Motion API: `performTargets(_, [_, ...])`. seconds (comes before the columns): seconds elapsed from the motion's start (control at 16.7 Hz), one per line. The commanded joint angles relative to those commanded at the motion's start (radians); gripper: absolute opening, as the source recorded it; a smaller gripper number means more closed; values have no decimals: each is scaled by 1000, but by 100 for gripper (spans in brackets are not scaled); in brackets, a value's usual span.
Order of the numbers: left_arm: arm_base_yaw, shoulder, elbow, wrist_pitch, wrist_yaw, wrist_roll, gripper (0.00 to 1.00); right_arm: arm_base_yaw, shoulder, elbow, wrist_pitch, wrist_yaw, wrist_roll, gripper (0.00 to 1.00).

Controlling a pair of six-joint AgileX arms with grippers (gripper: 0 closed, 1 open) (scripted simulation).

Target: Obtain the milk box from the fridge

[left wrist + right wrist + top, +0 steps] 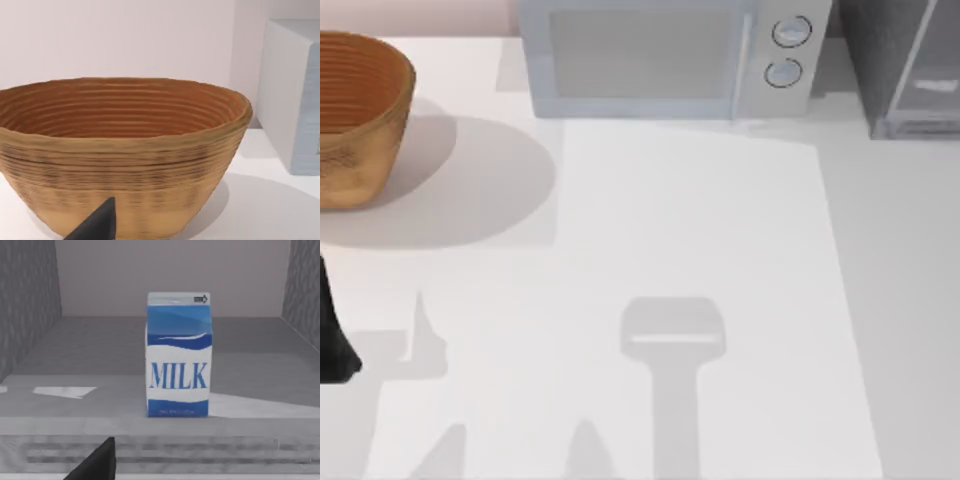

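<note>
Facing right jaws at 12 o'clock: milk box [178, 355] upright, long axis vertical, inside fridge [905, 70]; right arm nearer. Jaw state: cannot tell, either arm.

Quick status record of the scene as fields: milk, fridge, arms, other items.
milk box: upright on the fridge floor, ungrasped
fridge: top view's far right corner; interior in the right wrist view
left arm: at the table's left edge, facing the basket
right finger: tip short of the milk box
basket: far left
microwave: far centre
</note>
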Motion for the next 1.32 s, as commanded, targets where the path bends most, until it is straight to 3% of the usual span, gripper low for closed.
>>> performTargets(0.48, [0, 0, 0, 0, 0, 0, 100, 169, 284, 434, -145, 176, -2, 100])
performTargets(0.9, [0, 0, 0, 0, 0, 0, 100, 180, 307, 471, -166, 188, -2, 100])
performTargets(1.32, [0, 0, 0, 0, 0, 0, 100, 212, 404, 720, -311, 221, -3, 100])
